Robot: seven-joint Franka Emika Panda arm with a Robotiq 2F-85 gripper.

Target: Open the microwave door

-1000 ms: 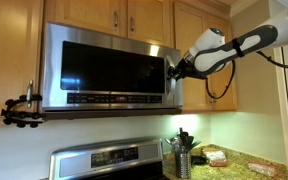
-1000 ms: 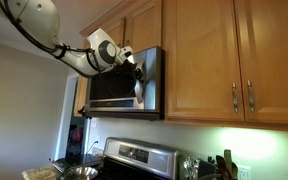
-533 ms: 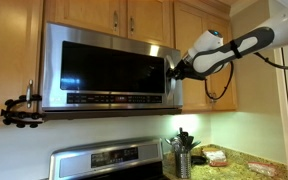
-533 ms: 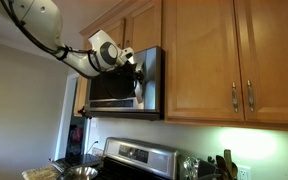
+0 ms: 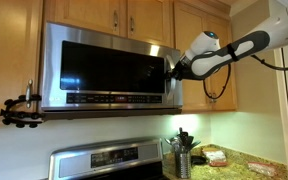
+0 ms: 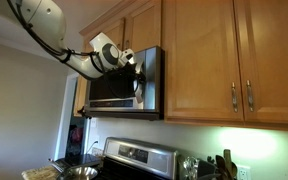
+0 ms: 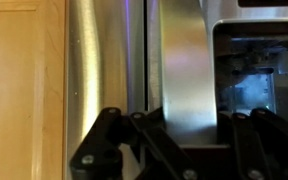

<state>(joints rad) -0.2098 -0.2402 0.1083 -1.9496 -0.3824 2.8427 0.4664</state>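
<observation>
You are holding the gripper (image 5: 171, 69) astride the flat brushed-steel handle (image 7: 189, 70) of the glossy microwave door (image 5: 104, 65); pinching or loose, I cannot tell.

I see the steel-framed, dark-glass microwave door (image 5: 109, 68) below the wooden cabinet doors (image 5: 124, 12) and above the steel stove (image 5: 109, 160). My black gripper (image 5: 174, 68) sits at the door's edge, the vertical steel handle (image 7: 189, 60) between its fingers (image 7: 109, 125).

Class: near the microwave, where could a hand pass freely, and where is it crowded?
Free: the wall gap below the microwave door and above the stove. Crowded: the handle side, where the gripper sits beside the cabinet, and the counter around the utensil holder.
</observation>
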